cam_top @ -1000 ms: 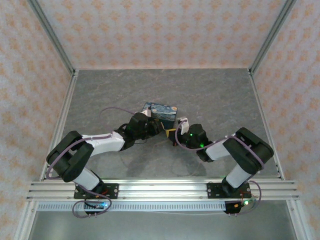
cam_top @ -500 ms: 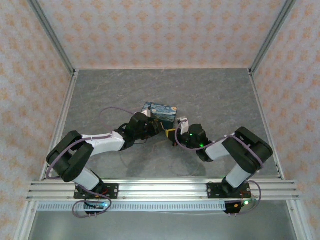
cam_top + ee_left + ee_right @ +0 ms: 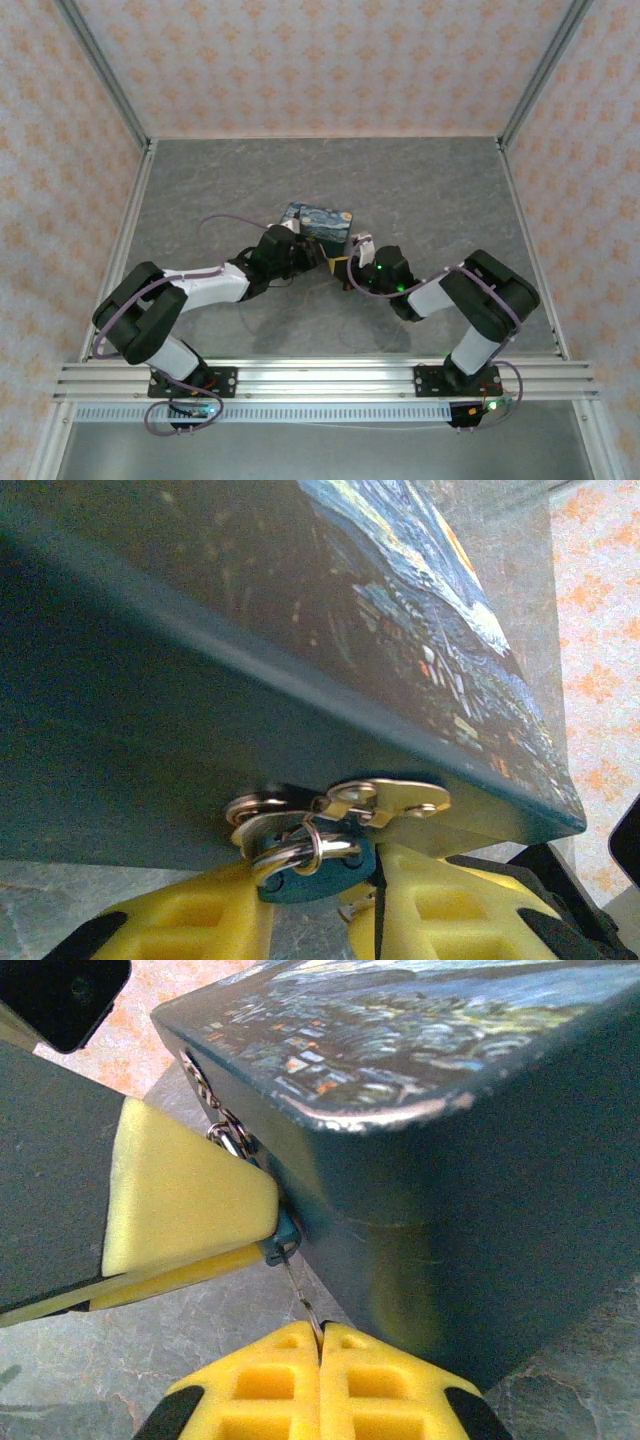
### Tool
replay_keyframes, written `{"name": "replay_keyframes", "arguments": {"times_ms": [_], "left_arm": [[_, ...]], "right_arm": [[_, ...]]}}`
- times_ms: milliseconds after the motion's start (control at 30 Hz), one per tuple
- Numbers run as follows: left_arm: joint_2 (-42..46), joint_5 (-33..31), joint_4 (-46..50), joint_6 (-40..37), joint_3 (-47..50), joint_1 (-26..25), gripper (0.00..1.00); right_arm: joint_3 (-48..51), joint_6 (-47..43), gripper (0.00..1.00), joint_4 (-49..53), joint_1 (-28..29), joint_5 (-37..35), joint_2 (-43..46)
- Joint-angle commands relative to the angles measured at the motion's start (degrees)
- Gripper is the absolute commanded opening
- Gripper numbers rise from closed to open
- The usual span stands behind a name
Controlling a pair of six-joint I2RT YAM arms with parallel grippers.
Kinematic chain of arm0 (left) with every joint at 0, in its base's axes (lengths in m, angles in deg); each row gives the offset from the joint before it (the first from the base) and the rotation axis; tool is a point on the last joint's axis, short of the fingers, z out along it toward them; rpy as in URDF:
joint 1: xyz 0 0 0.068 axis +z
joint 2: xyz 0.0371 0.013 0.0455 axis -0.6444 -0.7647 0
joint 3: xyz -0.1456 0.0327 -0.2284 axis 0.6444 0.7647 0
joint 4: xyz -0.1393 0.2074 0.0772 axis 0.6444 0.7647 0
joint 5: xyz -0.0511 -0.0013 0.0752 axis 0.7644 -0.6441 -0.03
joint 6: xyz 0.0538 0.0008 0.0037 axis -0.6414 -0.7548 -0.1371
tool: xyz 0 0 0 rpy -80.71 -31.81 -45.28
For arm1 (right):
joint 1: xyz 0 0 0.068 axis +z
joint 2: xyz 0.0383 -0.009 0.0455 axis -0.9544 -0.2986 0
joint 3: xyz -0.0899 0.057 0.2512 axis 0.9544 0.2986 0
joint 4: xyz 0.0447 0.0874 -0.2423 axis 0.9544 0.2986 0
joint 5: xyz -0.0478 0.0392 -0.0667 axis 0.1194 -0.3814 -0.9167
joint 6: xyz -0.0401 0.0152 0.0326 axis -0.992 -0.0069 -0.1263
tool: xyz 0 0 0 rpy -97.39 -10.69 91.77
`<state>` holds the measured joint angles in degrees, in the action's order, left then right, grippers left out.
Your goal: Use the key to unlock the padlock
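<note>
The padlock (image 3: 330, 882) is a tiny teal body with a pale shackle, hanging from the brass hasp (image 3: 395, 798) on the box's front. My left gripper (image 3: 322, 908) is shut on the padlock, one yellow finger on each side. In the right wrist view, the thin metal key (image 3: 300, 1288) runs from my right gripper (image 3: 320, 1336) up into the padlock (image 3: 283, 1238). That gripper is shut on the key's end. From above, both grippers meet at the box's near edge, the left gripper (image 3: 318, 256) beside the right gripper (image 3: 352, 260).
The night-sky box (image 3: 320, 222) sits mid-table, close above both grippers. Its dark side wall (image 3: 470, 1210) stands right of the key. A key ring (image 3: 290, 852) hangs on the shackle. Grey table (image 3: 430, 190) stretches out behind the box, with metal frame rails at the edges.
The right arm has edged slightly left towards the box, and the box has shifted a little left with it. Both grips are unchanged.
</note>
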<state>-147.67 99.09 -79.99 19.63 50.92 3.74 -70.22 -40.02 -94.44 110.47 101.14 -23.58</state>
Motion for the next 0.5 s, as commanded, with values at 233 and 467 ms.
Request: {"name": "replay_keyframes", "arguments": {"times_ms": [233, 467], "left_arm": [[2.9, -0.1, -0.3, -1.0, -2.1, -0.6, 0.31], [3.0, 0.0, -0.3, -1.2, -2.1, -0.7, 0.31]], "right_arm": [[-1.9, 0.8, 0.0, -5.9, 0.3, 1.1, -1.1], [-2.5, 2.0, 0.0, -7.1, 0.2, 0.9, -1.9]]}}
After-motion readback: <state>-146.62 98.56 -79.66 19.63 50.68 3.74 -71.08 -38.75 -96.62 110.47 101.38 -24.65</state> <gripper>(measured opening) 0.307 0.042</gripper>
